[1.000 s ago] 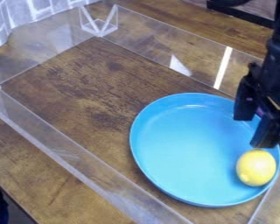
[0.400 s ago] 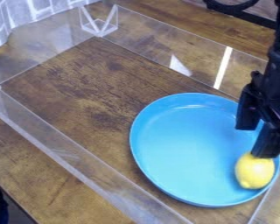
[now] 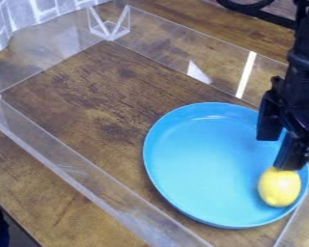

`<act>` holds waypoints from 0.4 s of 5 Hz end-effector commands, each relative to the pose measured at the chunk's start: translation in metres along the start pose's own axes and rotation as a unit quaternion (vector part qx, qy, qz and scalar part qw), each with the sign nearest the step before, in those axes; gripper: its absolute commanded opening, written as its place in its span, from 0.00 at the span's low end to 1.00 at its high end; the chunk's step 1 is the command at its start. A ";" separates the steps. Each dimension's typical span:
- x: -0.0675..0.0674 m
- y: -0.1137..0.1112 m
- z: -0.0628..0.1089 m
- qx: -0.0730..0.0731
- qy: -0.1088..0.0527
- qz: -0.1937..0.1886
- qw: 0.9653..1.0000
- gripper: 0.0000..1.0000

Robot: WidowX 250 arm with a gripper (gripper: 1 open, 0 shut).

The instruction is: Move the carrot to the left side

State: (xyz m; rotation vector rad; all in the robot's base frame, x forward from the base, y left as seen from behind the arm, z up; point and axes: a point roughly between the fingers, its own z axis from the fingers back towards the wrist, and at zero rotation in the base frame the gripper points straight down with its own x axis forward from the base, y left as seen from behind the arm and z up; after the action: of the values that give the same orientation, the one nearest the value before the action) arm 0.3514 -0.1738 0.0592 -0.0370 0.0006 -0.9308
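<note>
Little has shifted since before: open gripper [image 3: 289, 138] hangs over the yellow object [image 3: 282, 187] on the plate [image 3: 196, 169], which could roll away if nudged off-centre.

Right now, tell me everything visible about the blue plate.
The blue plate is round, shallow and glossy, plastic by its look, with a low raised rim. It lies flat on the wooden table inside the clear-walled enclosure, toward the right front. A yellow, lemon-like object rests on it near its right edge. The open gripper hangs over that side.
</note>
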 end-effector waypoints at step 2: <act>0.004 0.002 0.003 0.005 -0.017 -0.002 1.000 1.00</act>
State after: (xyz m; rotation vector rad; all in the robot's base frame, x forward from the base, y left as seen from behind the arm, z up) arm 0.3531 -0.1766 0.0581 -0.0482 -0.0156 -0.9257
